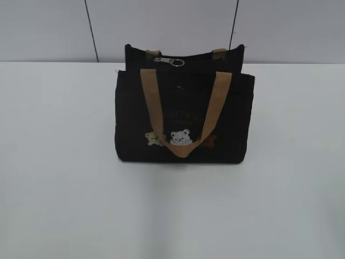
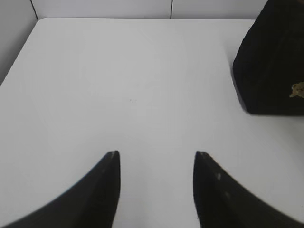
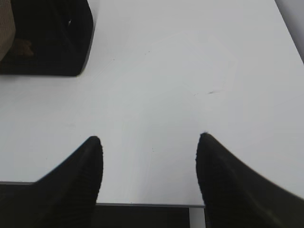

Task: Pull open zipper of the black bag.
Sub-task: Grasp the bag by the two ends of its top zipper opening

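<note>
The black bag (image 2: 270,61) is sitting ahead-right of the left gripper (image 2: 156,164) (wide, holding nothing), ahead-left of the right gripper (image 3: 149,147), also wide.

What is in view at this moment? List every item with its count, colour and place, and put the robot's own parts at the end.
black bag: one, black with small bear pictures and faint gold lettering on its front, standing upright at the middle of the table toward the far edge.
handles: two, tan webbing; the front one hangs down over the bag's front, the rear one barely shows at the top.
zipper: one, silver pull with a round ring, lying on top of the bag near the middle.
table: one, white, under everything.
wall: pale grey panels with dark seams, behind the table.
left gripper: one, black, open and empty, over bare table left of the bag.
right gripper: one, black, open and empty, over the table's near edge right of the bag.
</note>
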Tool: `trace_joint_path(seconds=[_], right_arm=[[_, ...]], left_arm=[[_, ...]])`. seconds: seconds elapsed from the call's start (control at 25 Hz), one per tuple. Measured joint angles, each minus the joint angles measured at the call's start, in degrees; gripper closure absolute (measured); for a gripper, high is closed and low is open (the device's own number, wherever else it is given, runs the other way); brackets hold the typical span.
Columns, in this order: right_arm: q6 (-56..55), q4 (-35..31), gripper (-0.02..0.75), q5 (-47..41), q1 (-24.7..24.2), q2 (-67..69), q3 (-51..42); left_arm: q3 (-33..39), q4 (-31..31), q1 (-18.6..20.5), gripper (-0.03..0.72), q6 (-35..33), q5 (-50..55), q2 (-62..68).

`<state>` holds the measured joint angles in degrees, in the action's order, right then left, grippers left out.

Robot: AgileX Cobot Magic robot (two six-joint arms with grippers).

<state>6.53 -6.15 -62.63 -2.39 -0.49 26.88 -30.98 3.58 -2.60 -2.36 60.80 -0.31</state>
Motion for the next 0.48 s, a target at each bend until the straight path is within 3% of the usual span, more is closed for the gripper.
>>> trace_joint_path(seconds=[0.48], right_arm=[[0.0,0.0,0.269,0.0,0.0,0.0,0.0]], left_arm=[[0.0,0.0,0.0,0.316,0.0,0.0,0.0]])
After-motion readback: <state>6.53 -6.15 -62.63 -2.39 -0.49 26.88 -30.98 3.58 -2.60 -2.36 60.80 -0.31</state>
